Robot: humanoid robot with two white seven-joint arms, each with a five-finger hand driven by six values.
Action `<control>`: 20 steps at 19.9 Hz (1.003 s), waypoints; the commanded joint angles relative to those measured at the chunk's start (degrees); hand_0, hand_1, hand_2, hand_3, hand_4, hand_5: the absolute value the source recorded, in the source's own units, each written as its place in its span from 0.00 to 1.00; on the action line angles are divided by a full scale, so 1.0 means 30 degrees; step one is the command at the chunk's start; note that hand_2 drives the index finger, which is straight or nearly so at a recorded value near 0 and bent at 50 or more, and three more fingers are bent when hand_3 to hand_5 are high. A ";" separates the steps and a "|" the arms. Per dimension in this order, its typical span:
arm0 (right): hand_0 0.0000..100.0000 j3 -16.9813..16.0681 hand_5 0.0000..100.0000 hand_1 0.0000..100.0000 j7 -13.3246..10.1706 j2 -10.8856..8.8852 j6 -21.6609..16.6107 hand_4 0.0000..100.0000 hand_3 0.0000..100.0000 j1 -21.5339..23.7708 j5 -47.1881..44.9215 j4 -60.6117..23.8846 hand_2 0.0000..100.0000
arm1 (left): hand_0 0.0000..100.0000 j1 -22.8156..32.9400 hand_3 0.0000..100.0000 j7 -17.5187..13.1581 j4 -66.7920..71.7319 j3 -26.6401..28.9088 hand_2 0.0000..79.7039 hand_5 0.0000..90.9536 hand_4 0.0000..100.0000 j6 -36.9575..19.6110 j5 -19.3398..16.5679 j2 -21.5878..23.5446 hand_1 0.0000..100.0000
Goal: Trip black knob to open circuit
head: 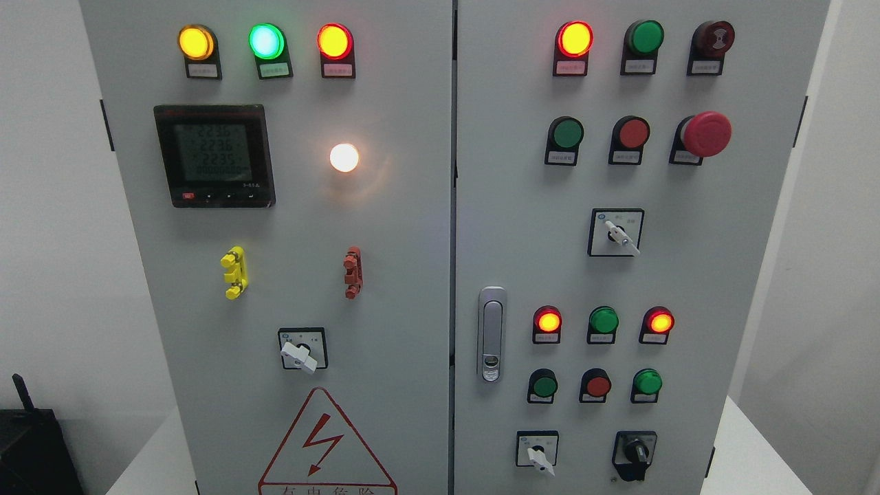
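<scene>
The black knob (634, 452) sits at the lower right of the grey cabinet's right door (722, 275), on a black square plate, with its handle pointing down. Left of it is a white-handled rotary switch (537, 454). Neither of my hands nor arms shows anywhere in the head view.
The right door carries a red mushroom stop button (707, 133), rows of red and green lamps and buttons, another white selector (617, 234) and a silver door latch (491, 334). The left door (385, 275) has a lit meter (214, 156), a white selector (300, 353) and a warning triangle (324, 443).
</scene>
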 commanded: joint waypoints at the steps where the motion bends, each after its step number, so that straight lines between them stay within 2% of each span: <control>1: 0.00 0.0016 0.00 0.04 0.0016 -0.0025 0.0025 0.00 0.00 0.0000 -0.0448 0.0002 0.00 | 0.12 -0.0027 0.00 0.0014 -0.0309 0.0018 0.00 0.00 0.00 0.0006 0.0000 0.0000 0.39; 17: 0.00 0.0016 0.00 0.05 -0.0043 -0.0025 -0.0120 0.00 0.00 -0.0029 -0.0448 -0.0232 0.00 | 0.12 0.0002 0.00 0.0014 -0.0309 0.0018 0.00 0.00 0.00 0.0006 0.0000 0.0000 0.39; 20: 0.00 -0.0013 0.00 0.05 -0.0159 -0.0025 -0.0267 0.00 0.00 -0.0496 -0.0448 -0.0262 0.00 | 0.12 0.0002 0.00 0.0014 -0.0309 0.0018 0.00 0.00 0.00 0.0006 0.0000 0.0000 0.39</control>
